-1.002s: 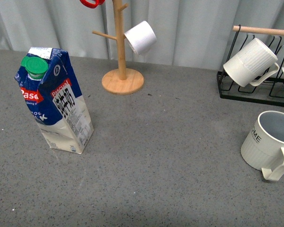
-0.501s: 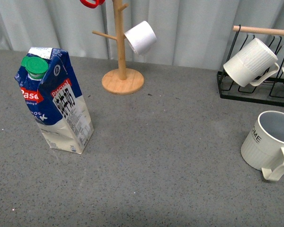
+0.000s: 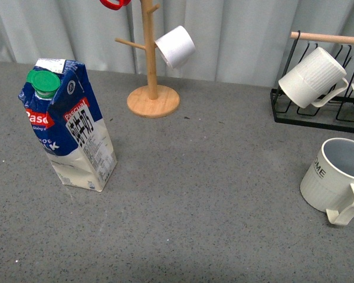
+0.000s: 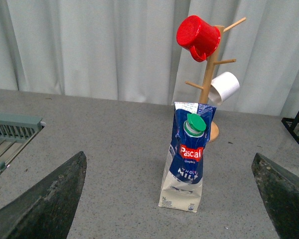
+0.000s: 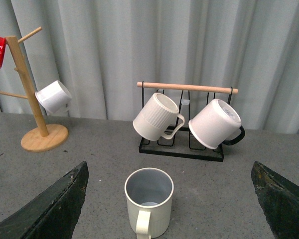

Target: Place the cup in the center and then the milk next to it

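The cup [image 3: 332, 177], an off-white smooth mug lettered "HOME" with a pale grey inside, stands upright at the right edge of the grey table, handle toward me. In the right wrist view the cup [image 5: 148, 201] sits ahead of my open right gripper [image 5: 169, 209], between its spread fingers and apart from them. The milk [image 3: 68, 127], a blue-and-white Pascual carton with a green cap, stands upright at the left. My open left gripper [image 4: 172, 199] faces the milk [image 4: 185, 158] from a distance, nothing in its jaws. Neither arm appears in the front view.
A wooden mug tree [image 3: 151, 56] stands at the back centre with a small white cup [image 3: 175, 46] and a red cup [image 4: 197, 37] on it. A black wire rack [image 3: 318, 109] at the back right holds a white ribbed mug [image 3: 311, 76] and another white mug [image 5: 214, 123].
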Robot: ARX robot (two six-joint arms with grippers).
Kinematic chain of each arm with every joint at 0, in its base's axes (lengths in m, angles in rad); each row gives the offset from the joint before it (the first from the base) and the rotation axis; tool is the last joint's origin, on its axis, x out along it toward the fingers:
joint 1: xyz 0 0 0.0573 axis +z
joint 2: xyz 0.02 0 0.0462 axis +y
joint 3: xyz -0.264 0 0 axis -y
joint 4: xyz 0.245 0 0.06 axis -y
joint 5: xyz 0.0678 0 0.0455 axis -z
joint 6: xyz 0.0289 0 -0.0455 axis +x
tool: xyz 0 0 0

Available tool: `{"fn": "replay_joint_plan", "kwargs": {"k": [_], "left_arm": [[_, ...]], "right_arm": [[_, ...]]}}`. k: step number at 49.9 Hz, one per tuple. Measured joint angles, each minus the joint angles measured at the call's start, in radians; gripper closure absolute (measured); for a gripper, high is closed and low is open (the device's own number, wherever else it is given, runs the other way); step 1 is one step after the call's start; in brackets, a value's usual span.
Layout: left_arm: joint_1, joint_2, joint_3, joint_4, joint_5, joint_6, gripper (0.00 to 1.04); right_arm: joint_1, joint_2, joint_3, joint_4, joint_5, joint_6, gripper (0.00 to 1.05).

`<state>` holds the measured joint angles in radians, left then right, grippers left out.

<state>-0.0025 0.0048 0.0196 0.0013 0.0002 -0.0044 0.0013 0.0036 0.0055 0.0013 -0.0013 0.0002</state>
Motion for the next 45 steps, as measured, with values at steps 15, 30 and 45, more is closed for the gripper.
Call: {"fn": "replay_joint_plan", "kwargs": {"k": [15, 30, 45], "left_arm": [[0.000, 0.000, 0.000, 0.000, 0.000, 0.000, 0.07], [0.000, -0.001, 0.000, 0.000, 0.000, 0.000, 0.07], [0.000, -0.001, 0.000, 0.000, 0.000, 0.000, 0.07]], "right_arm": [[0.005, 0.003, 0.000, -0.004, 0.019, -0.008, 0.09], [-0.062, 0.557, 0.105, 0.309, 0.114, -0.146, 0.09], [-0.106, 1.195, 0.348, 0.452, 0.011, -0.112, 0.09]]}}
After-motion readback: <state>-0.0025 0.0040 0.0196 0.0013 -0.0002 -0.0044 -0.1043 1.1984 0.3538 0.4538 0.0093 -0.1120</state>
